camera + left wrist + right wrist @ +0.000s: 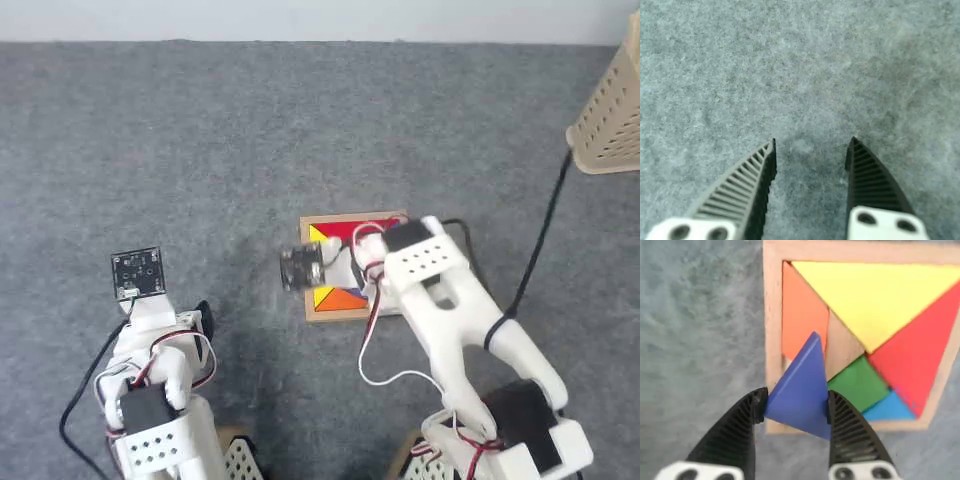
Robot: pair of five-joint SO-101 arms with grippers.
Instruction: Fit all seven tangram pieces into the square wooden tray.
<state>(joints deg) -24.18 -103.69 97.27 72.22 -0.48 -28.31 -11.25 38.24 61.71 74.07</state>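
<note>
Right gripper clamps blue triangle over tray edge; left gripper spread, empty.

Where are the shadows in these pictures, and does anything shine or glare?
High view: soft shadows on the grey carpet beside the white left arm. Left wrist view: shadow under the open left gripper. Right wrist view: no glare on the blue triangular piece or square wooden tray.

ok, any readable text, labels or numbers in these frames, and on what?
None legible.
No print on the wooden tray or on the blue triangle in the right end effector.
Black camera board: any marking is too small to read.
</note>
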